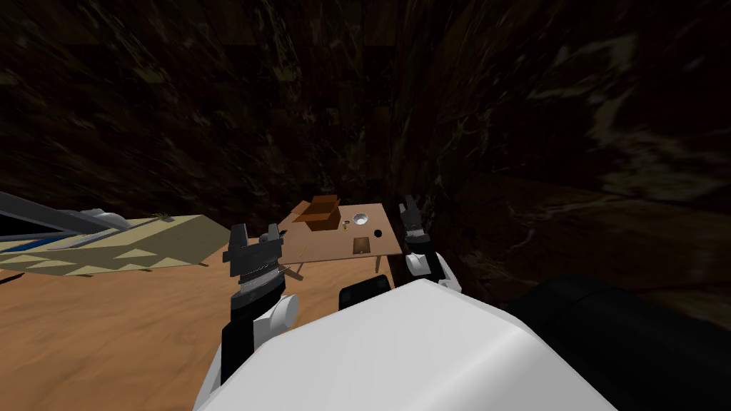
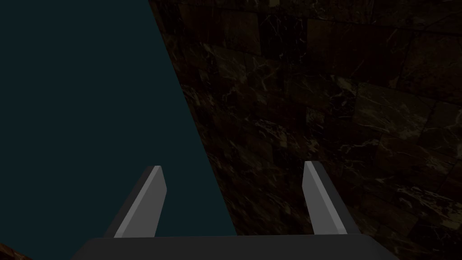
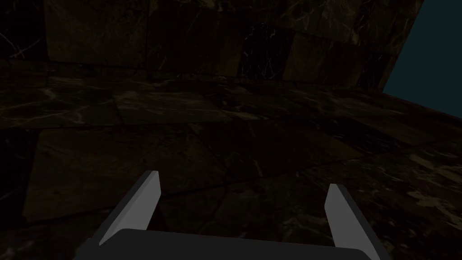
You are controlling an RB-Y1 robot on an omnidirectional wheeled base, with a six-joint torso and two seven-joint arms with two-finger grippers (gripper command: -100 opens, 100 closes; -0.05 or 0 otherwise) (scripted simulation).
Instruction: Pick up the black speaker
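I am in a living room of a house: a wooden floor point(image 1: 107, 335), a patterned rug point(image 1: 143, 246), dark marble-tiled walls point(image 1: 500, 107), and a small wooden table point(image 1: 321, 246) bearing a cardboard box point(image 1: 319, 212), a white bowl point(image 1: 360, 217) and a little black speaker point(image 1: 377, 233).

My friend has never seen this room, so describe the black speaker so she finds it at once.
Find the small wooden table by the dark marbled wall. Near its right edge, just on my side of the white bowl, sits the black speaker: tiny and the table's only black thing.
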